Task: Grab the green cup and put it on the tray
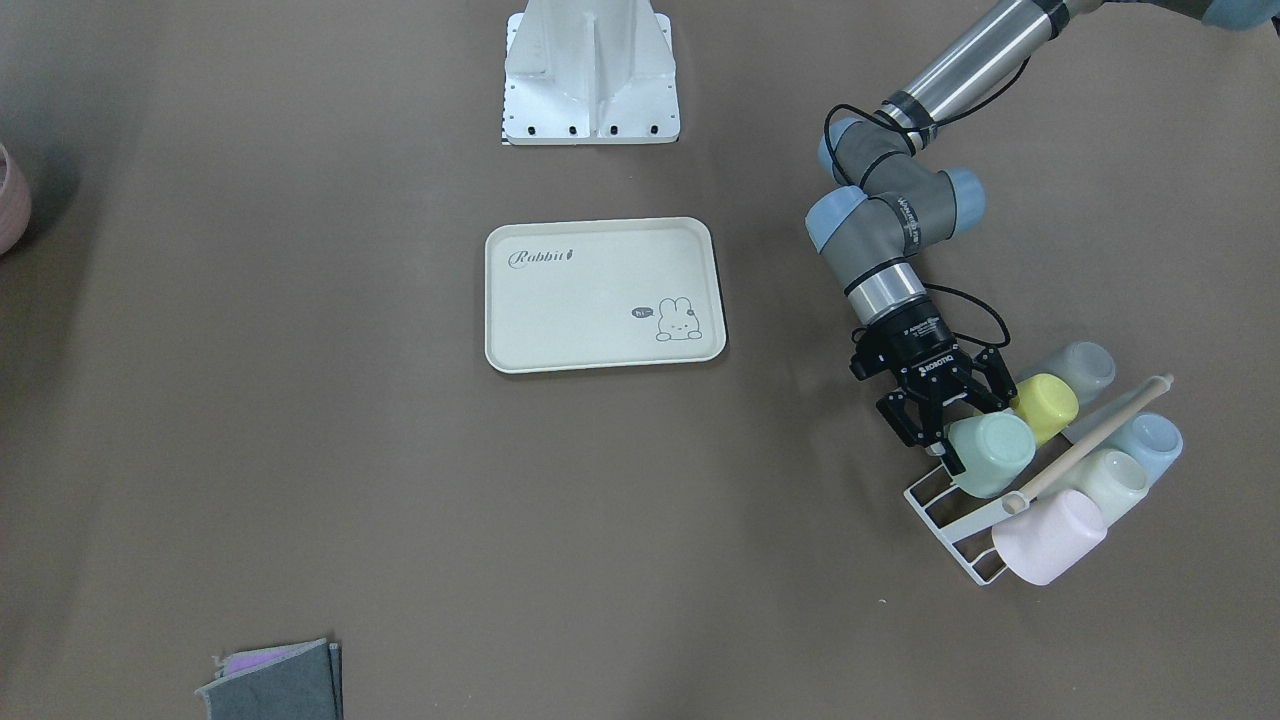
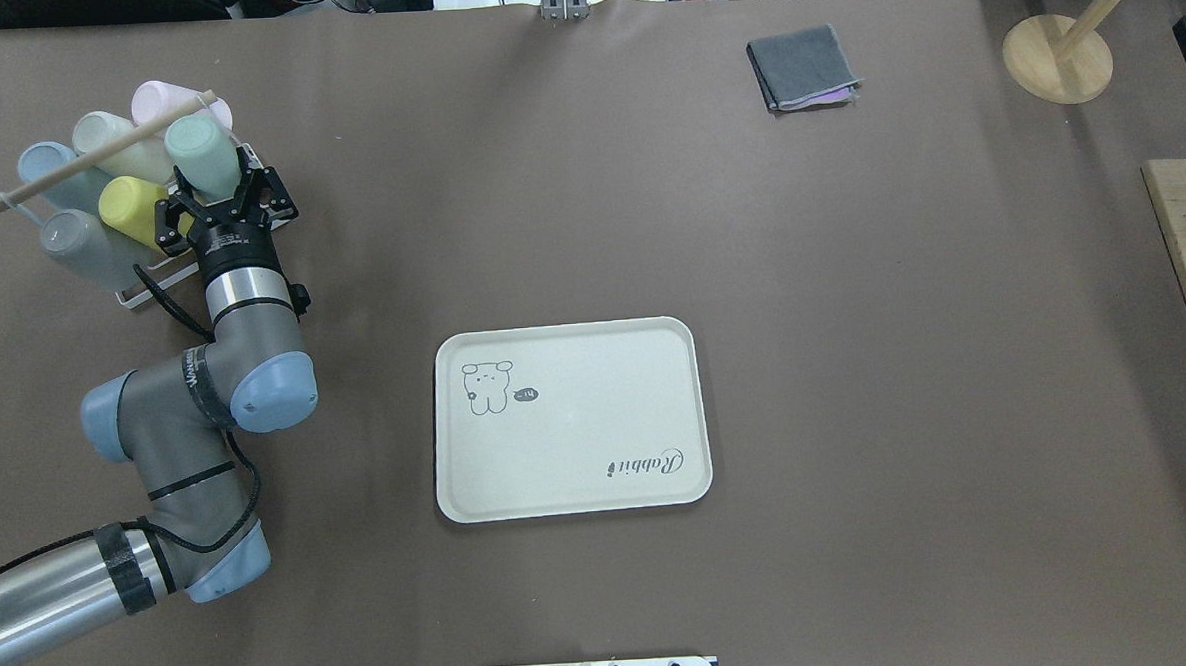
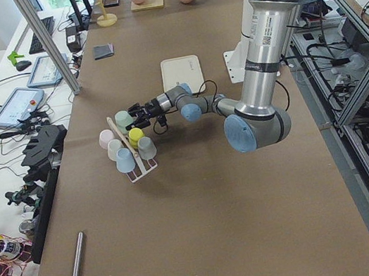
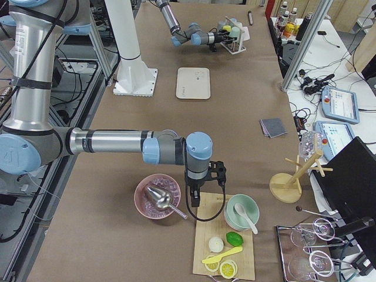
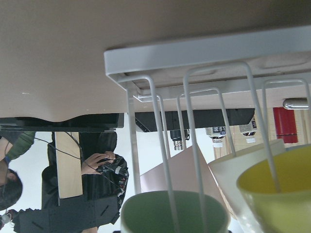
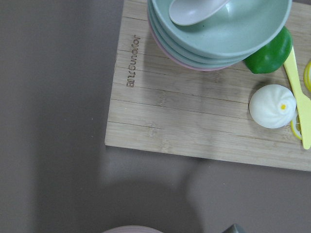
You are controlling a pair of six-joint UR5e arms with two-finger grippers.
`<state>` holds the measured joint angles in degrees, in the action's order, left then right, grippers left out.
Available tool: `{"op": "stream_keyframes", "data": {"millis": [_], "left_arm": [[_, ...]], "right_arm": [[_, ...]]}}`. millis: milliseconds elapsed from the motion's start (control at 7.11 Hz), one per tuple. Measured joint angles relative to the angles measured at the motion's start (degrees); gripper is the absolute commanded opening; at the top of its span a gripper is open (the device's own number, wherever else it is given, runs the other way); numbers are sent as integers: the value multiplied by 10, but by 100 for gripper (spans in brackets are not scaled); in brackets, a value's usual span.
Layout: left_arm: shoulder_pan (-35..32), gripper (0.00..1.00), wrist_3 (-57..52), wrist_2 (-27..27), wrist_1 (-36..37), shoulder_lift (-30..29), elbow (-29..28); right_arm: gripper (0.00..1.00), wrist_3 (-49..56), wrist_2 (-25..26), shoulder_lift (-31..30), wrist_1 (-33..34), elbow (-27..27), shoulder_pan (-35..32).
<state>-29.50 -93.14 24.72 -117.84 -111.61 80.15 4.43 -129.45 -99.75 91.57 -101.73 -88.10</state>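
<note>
The green cup (image 1: 992,455) is upside down on a white wire rack (image 1: 940,515) among other cups; it also shows in the overhead view (image 2: 202,153) and, by its rim, in the left wrist view (image 5: 175,212). My left gripper (image 1: 968,428) is closed on the green cup, with a finger on either side of the cup's mouth end, as the overhead view (image 2: 216,184) also shows. The cream tray (image 1: 604,294) lies empty at the table's middle (image 2: 569,419). My right gripper (image 4: 197,197) hangs over a wooden board at the other end of the table; I cannot tell whether it is open or shut.
Yellow (image 1: 1047,405), grey (image 1: 1080,365), blue (image 1: 1150,440), pale whitish (image 1: 1115,480) and pink (image 1: 1050,535) cups crowd the rack under a wooden rod (image 1: 1095,435). A folded grey cloth (image 2: 802,67), a wooden stand (image 2: 1056,58) and stacked bowls (image 6: 218,29) sit elsewhere.
</note>
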Motion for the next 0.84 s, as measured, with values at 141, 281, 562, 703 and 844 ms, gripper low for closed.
{"op": "stream_keyframes", "data": {"millis": [141, 281, 562, 703, 844], "left_arm": [[0, 63, -10, -3, -5, 7, 13], [-1, 63, -22, -4, -7, 17, 34], [-1, 63, -44, -5, -7, 36, 85], [-1, 63, -60, -5, -7, 44, 112], [-1, 65, -73, -5, -7, 51, 137]], "right_arm": [[100, -1, 0, 0, 0, -1, 0], [100, -2, 1, 1, -1, -1, -1], [100, -4, 2, -2, -1, 1, -1], [100, -4, 5, -3, -1, 4, -1], [100, -4, 9, -3, -1, 4, -1]]}}
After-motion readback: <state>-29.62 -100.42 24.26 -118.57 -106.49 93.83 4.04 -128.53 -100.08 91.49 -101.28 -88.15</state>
